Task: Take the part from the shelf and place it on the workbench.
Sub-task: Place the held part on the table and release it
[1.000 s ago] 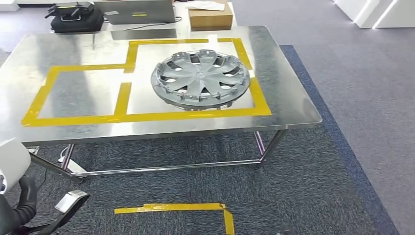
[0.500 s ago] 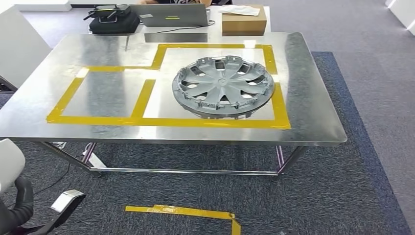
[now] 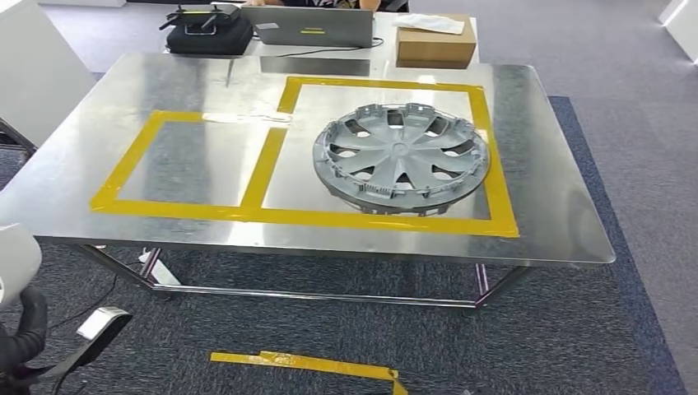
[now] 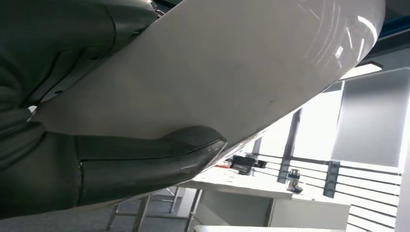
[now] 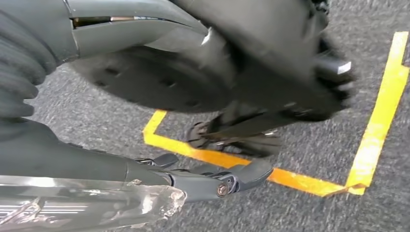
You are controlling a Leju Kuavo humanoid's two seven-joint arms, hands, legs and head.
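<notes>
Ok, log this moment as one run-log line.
part: hubcap flat on workbench, inside yellow tape outline | left hand: state unclear | right hand: empty

We see a steel workbench (image 3: 123, 99) marked with yellow tape (image 3: 272, 216) in two adjoining rectangles. A grey wheel cover (image 3: 401, 158) lies flat inside the larger one (its rim just reaching the tape's right strip). Below, the grey carpet (image 3: 535, 346) carries another strip of floor tape (image 3: 304, 363).

The left arm (image 3: 18, 329) shows at the head view's lower left corner, hanging low. In the right wrist view, the right hand (image 5: 212, 176) hangs with fingers extended, holding nothing.
</notes>
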